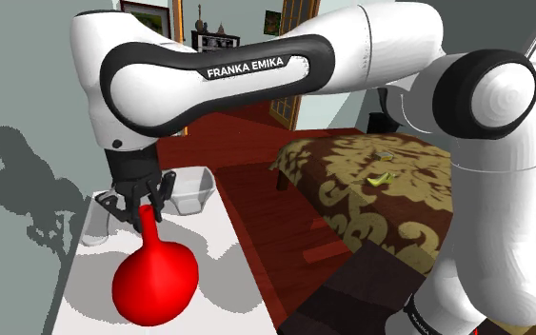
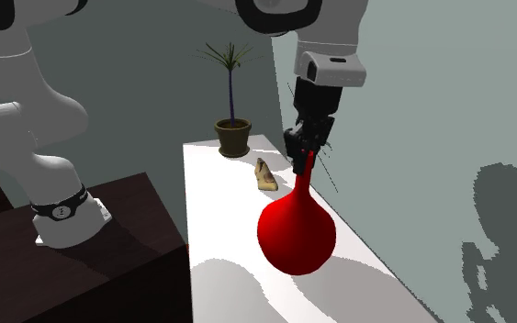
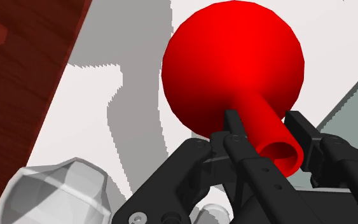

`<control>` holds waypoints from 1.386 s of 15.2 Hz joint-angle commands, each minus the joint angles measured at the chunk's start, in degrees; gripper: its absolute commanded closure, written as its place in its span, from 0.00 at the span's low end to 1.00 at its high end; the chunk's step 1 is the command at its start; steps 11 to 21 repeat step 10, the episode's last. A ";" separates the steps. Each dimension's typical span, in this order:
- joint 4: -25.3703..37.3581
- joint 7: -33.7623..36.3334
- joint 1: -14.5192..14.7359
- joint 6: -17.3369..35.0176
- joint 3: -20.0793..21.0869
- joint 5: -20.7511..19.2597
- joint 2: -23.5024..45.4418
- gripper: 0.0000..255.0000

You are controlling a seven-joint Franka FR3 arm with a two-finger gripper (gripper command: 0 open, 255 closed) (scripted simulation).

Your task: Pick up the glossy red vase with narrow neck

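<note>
Where the white arm ends above the white counter point(image 1: 216, 224), the black two-finger pincer point(image 1: 141, 202) points down and is closed narrowly on a glossy red vase with a round body and a narrow neck point(image 1: 154, 278). In the wrist view, the two fingers point(image 3: 233, 124) press against opposite sides of the neck just under its open mouth, which sits between the fingertips. The round body point(image 3: 231, 63) swells out directly beyond them. In the second exterior view, the vase point(image 2: 296, 229) hangs directly below the pincer point(image 2: 307, 163), neck upward, with its body over the counter point(image 2: 215, 197). Whether its base touches the surface cannot be told. A pale, translucent faceted bowl point(image 1: 191, 188) stands on the counter just beside the pincer, about level with its fingertips and apart from the vase. A tan shoe point(image 2: 265, 174) lies on the counter near the pincer. A potted plant with thin green leaves in a dark pot point(image 2: 232, 128) stands beyond the shoe, farther from the pincer.
</note>
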 commanded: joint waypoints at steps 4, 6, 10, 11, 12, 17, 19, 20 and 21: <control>3.23 -0.26 0.19 -3.58 0.20 0.32 -0.53 1.00; 4.78 -0.31 0.38 -5.12 0.25 0.35 -0.54 1.00; 6.56 -0.34 0.62 -6.81 0.30 0.35 -0.48 1.00; 6.56 -0.34 0.62 -6.81 0.30 0.35 -0.48 1.00; 6.56 -0.34 0.62 -6.81 0.30 0.35 -0.48 1.00; 6.56 -0.34 0.62 -6.81 0.30 0.35 -0.48 1.00; 6.56 -0.34 0.62 -6.81 0.30 0.35 -0.48 1.00; 6.56 -0.34 0.62 -6.81 0.30 0.35 -0.48 1.00; 6.56 -0.34 0.62 -6.81 0.30 0.35 -0.48 1.00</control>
